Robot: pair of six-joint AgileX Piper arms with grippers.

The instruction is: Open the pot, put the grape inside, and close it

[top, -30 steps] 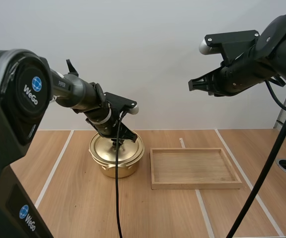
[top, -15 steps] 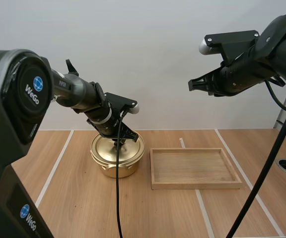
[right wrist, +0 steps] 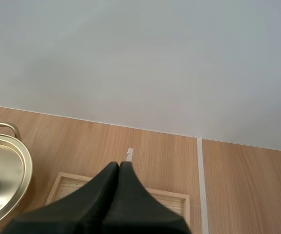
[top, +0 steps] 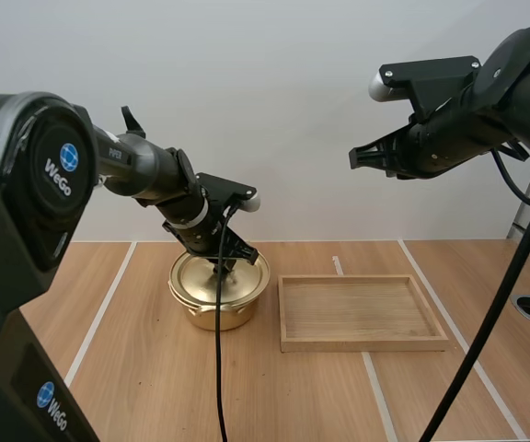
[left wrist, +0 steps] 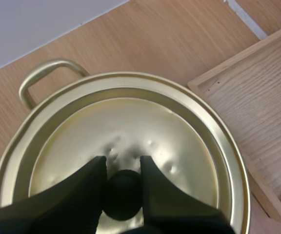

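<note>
On the bench, left tool pinches the lid knob; right tool pressed together. Shallow pinch could slip on lifting.

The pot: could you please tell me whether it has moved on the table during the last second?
Yes. The pot has slid slightly towards the wooden tray, narrowing the gap between them, with the left gripper pinching its lid knob.

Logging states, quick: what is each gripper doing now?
Left gripper: closed on the black knob of the round golden metal lid.
Right gripper: closed, empty.
</note>
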